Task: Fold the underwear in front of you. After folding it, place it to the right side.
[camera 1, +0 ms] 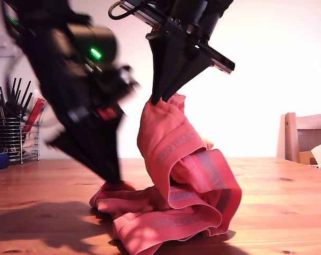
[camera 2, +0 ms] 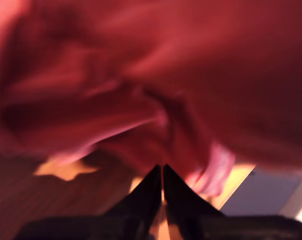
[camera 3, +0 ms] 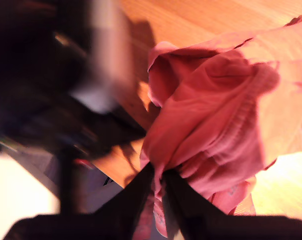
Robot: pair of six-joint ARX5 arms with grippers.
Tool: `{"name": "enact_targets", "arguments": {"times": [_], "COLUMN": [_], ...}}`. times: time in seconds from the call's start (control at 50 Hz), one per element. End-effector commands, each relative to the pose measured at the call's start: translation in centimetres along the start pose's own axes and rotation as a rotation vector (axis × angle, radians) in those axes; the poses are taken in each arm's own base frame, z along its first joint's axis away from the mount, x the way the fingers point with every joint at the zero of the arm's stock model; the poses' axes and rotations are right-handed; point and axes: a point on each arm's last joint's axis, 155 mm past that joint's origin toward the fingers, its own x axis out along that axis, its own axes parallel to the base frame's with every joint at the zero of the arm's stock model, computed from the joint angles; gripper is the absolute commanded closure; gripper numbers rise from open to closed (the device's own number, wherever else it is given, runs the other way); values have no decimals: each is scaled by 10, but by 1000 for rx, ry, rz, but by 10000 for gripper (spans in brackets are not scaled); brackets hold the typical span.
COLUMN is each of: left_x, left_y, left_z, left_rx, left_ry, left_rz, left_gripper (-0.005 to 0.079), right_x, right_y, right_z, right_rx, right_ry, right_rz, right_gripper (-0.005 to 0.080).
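Exterior view: underwear (camera 1: pixel 181 175) heaped mid-table (camera 1: pixel 287 212), one end hoisted into a tall twisted column, waistband looping through the folds. Pinched at the very top by my second gripper (camera 1: pixel 159 98), tips clenched on a corner of cloth. At the low edge of the heap toward the exterior view's left, my first gripper (camera 1: pixel 112 178), motion-blurred, tips down at the cloth.

First wrist view: red fabric filling nearly everything (badly smeared), fingers pressed together with only a sliver of light between; no telling whether any cloth is caught in them.

Second wrist view: fingers clamped on a gathered wad of fabric, the rest draping away over bare wood.

Handling, as a judgement: light, limp, no stiffness at all, so bound to sag and twist from any single hold, as here. Not fragile or slippery, yet thin layers easy to pinch double. Best taken at two waistband corners, spread apart and pulled taut before laying flat for the fold.
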Motion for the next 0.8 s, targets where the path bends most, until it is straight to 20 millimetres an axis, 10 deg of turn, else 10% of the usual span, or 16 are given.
{"name": "enact_targets", "arguments": {"times": [0.0,0.46,0.78], "left_x": [-21,-109,-129], "left_y": [1,72,82], "left_z": [2,-9,-7], "left_rx": [7,-166,-213], "left_ry": [-35,-185,-258], "left_rz": [6,176,142], "left_gripper": [764,764,764], "right_x": [13,42,98], "right_y": [-1,19,36], "right_z": [-1,-1,-30], "right_rx": [0,-34,-96], "right_ry": [29,56,189], "right_rz": [-2,60,70], "right_gripper": [765,765,764]}}
